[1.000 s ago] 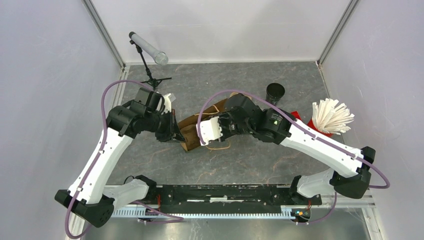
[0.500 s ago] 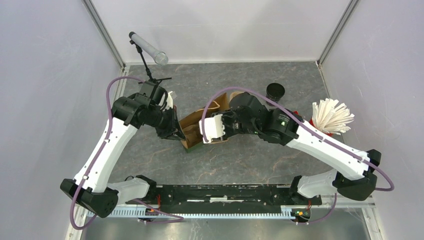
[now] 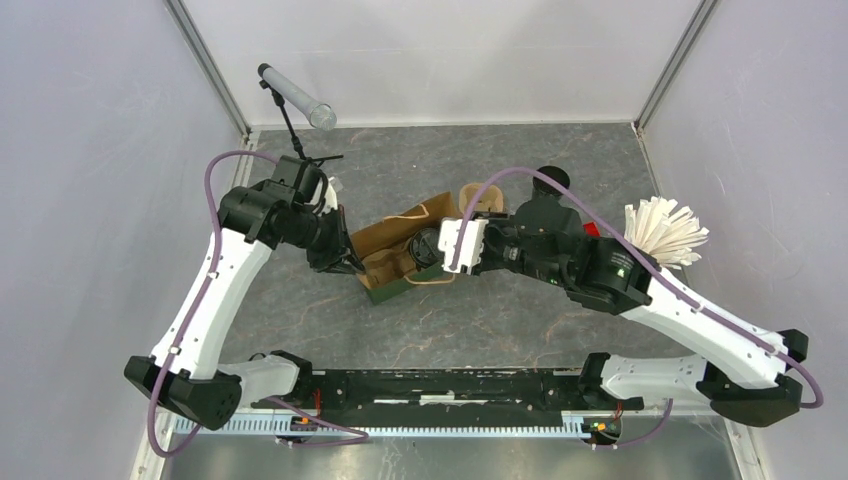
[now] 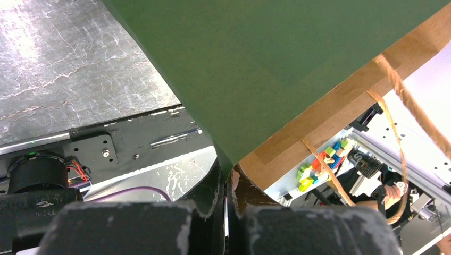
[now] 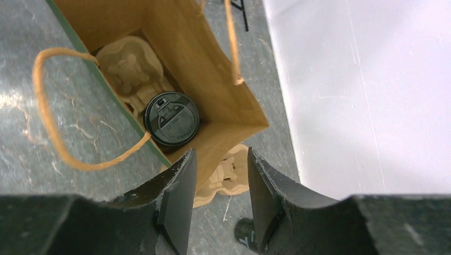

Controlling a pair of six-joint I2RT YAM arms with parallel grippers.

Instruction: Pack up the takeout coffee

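Right jaws spread, empty, above takeout coffee (image 5: 171,119) standing in paper bag (image 5: 213,101); left jaws pinch its rim

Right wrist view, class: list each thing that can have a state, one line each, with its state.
paper bag: open, mouth up
takeout coffee: lidded, upright inside the bag
left pincer: shut on the paper bag's edge
right pincer: open, empty, above the bag

A grey marbled tabletop (image 3: 500,325) carries a brown paper bag (image 3: 390,232), a lidless black cup (image 3: 556,180), a black tripod stand (image 3: 300,152) and white sticks (image 3: 665,232).
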